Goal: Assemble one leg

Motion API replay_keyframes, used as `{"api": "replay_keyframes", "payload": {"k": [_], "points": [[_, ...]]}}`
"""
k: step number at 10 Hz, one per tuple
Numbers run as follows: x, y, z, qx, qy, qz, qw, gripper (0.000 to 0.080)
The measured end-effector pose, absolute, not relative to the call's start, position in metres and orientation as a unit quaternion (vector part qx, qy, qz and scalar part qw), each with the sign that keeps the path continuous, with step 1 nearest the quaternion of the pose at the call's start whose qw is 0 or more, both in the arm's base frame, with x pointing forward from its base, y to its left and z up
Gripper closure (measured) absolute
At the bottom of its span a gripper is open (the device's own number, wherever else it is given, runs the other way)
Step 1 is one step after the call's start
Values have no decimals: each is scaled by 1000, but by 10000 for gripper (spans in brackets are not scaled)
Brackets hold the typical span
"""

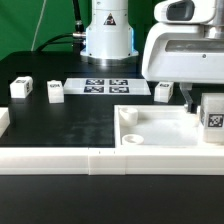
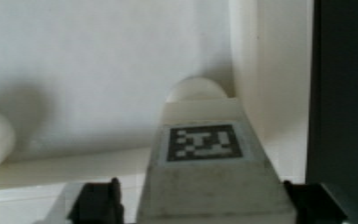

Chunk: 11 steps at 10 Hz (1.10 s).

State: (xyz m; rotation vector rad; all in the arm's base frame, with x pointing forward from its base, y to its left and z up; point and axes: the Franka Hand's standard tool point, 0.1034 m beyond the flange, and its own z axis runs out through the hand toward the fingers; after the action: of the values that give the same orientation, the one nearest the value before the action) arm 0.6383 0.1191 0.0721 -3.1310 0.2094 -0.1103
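Jaws closing on leg, over panel.

Open desk lies mid-scene, in front of the marker board. Flanking it stand 1 leg, a 2nd leg and a 3rd leg. The rimmed panel fills the exterior view's right; a 4th leg fills the gap between the fingers.

In the exterior view the leg and the panel are cut off at the exterior view's right, while in the wrist view the leg's lower end and the fingers are cropped by the picture's edge, everything is blurred, and contact between them cannot be told.
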Motion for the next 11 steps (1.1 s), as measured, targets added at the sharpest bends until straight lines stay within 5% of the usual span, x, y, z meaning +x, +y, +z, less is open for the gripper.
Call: {"api": "replay_keyframes", "payload": {"k": [1,5,11], "points": [[638,119,72,-997,67,-35,1,509],[638,118,71,-992,119,-36,7,508],[636,121,69,-892,449,-46,28,508]]}}
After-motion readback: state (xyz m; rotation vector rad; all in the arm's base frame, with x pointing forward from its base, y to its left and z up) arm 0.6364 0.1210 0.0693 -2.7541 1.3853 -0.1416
